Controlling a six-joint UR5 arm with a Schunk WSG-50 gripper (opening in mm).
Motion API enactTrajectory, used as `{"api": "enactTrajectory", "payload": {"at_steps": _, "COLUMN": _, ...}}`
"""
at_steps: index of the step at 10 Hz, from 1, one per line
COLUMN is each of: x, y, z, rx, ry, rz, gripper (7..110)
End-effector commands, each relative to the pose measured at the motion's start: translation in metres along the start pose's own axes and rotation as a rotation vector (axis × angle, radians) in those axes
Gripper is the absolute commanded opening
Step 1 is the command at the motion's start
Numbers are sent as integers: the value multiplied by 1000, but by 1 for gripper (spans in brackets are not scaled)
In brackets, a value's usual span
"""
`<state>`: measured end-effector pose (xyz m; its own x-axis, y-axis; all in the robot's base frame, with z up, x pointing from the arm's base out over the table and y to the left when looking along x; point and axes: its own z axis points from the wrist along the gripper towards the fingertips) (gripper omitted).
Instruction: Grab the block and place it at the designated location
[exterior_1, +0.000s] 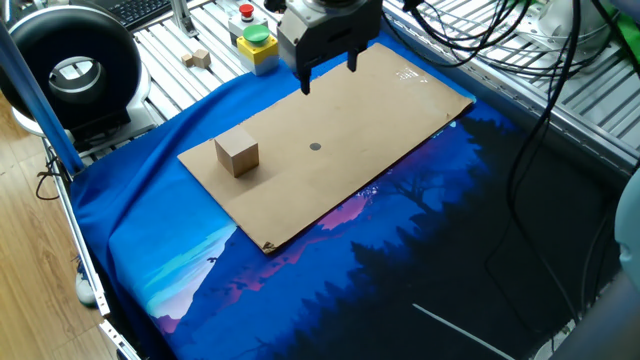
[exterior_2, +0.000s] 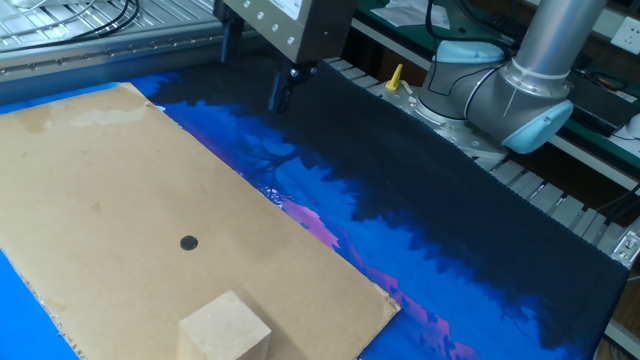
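My pincer (exterior_1: 327, 73) hung spread wide and gripping nothing, up over the far end of the board (exterior_1: 400, 100). The block (exterior_1: 237, 154) sat on the board's near end, well apart from the dot (exterior_1: 315, 147) mid-board.

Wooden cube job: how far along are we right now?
Nothing is done yet. The light-tan wooden cube sits untouched on the brown cardboard board, apart from the small dark grey dot that marks the spot. The two-finger gripper hangs open and empty above the board's far edge, away from the cube. Left to do: reach the cube, grasp it, carry it to the dot and release.
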<state>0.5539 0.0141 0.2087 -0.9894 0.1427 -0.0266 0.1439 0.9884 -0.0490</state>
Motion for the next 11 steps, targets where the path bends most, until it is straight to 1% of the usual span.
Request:
{"api": "enactTrajectory", "payload": {"at_steps": 1, "x": -1, "y": 26, "z": -10, "rx": -28, "ry": 4, "rz": 33, "gripper": 7}}
{"api": "enactTrajectory", "payload": {"at_steps": 3, "x": -7, "y": 33, "z": 3, "rx": -46, "ry": 4, "rz": 41, "gripper": 7}}
{"api": "enactTrajectory", "payload": {"at_steps": 4, "x": -6, "y": 38, "z": 5, "rx": -55, "ry": 6, "rz": 48, "gripper": 7}}
{"api": "enactTrajectory", "payload": {"at_steps": 6, "x": -7, "y": 40, "z": 8, "rx": -50, "ry": 5, "rz": 63, "gripper": 7}}
{"api": "enactTrajectory", "payload": {"at_steps": 7, "x": -9, "y": 44, "z": 13, "rx": -60, "ry": 11, "rz": 81, "gripper": 7}}
{"api": "enactTrajectory", "payload": {"at_steps": 8, "x": -9, "y": 50, "z": 17, "rx": -82, "ry": 18, "rz": 76, "gripper": 7}}
{"api": "enactTrajectory", "payload": {"at_steps": 10, "x": -13, "y": 70, "z": 19, "rx": -160, "ry": 1, "rz": 0, "gripper": 7}}
{"api": "enactTrajectory", "payload": {"at_steps": 11, "x": -22, "y": 69, "z": 21, "rx": -157, "ry": -34, "rz": -39, "gripper": 7}}
